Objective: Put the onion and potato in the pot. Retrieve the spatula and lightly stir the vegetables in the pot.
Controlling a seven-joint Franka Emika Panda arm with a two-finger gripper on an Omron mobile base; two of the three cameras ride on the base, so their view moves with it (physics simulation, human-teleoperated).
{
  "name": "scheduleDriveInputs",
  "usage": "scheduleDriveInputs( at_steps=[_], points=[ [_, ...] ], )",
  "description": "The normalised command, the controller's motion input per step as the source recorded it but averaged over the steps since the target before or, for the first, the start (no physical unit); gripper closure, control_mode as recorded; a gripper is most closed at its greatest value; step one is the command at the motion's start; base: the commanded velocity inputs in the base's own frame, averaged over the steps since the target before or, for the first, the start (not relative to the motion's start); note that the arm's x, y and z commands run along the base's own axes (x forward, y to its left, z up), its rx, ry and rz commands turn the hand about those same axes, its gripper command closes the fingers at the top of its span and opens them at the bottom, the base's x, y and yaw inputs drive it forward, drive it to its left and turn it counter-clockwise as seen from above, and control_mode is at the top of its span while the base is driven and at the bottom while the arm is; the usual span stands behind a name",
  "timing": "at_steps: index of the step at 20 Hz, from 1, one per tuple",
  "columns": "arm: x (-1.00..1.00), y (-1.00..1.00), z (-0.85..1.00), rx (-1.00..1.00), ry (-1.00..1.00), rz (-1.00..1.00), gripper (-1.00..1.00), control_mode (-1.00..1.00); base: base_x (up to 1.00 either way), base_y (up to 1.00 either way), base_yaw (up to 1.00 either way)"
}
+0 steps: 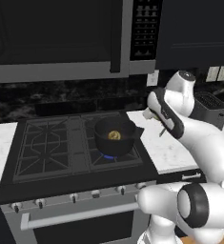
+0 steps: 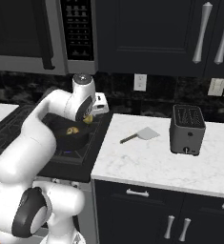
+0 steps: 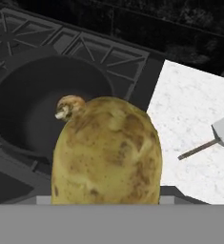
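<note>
Potato (image 3: 106,150) sits clamped between the jaws of the gripper (image 2: 88,118), which stand fairly wide because the tuber itself is broad; it fills the near part of the hand view with a fingertip showing on either side. Taking the pot (image 1: 115,137) as the landmark: the gripper hangs just past the pot's right rim, toward the marble counter (image 2: 156,162), and not yet squarely over the mouth. Inside the pot, near its middle, lies the onion (image 1: 114,136), a small tan lump. The spatula (image 2: 139,136) rests flat on the counter well to the right of the pot, blade pointing away from it. The main risk, as I judge it, is an early release: let go from here and the potato could strike the rim or the short side handle, bounce onto the stove grate (image 1: 51,143) left of the pot or roll onto the counter. A drop from too high could also jolt the onion or shift the pot on its burner, where a blue flame shows underneath.
</note>
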Motion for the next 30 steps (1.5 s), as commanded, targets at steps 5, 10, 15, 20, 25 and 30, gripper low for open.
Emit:
scheduleDriveInputs(
  at_steps=[5,10,15,20,25,30],
  points=[
    [0.18,0.68,0.05,0.00,0.01,0.00,1.00,-1.00,0.00,0.00,0.00],
    [0.73,0.34,-0.14,0.00,0.23,-0.01,1.00,-1.00,0.00,0.00,0.00],
    [0.32,0.38,-0.46,-0.01,0.10,-0.02,1.00,-1.00,0.00,0.00,0.00],
    [0.33,0.28,-0.52,0.00,0.07,-0.03,1.00,-1.00,0.00,0.00,0.00],
    [0.23,0.26,-0.46,0.00,0.01,-0.03,1.00,-1.00,0.00,0.00,0.00],
    [0.08,0.25,-0.27,0.00,0.00,-0.02,1.00,-1.00,0.00,0.00,0.00]
  ],
)
